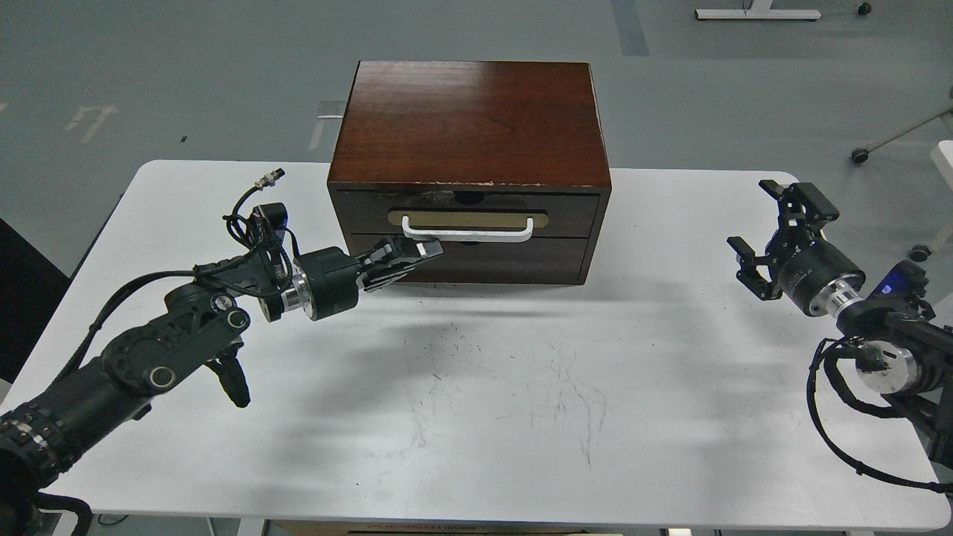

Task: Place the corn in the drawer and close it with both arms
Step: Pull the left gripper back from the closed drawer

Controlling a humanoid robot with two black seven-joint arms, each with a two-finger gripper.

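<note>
White table [476,417] bears a red-brown cabinet [470,119]; its drawer [573,214], white handle [467,229] on beige plate, chipped edge, sits flush, just beyond the narrowed left gripper [413,257]. Right gripper [774,234] gapes wide, well apart.

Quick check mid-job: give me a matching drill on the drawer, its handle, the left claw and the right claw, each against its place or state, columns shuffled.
Column one:
1. drawer
2. white handle
3. left claw
4. right claw

Column two:
A. open, far from the cabinet, at the table's right side
B. pushed in flush
C. at the handle's left end
D. on a beige plate

Pairs: 1-B, 2-D, 3-C, 4-A
</note>
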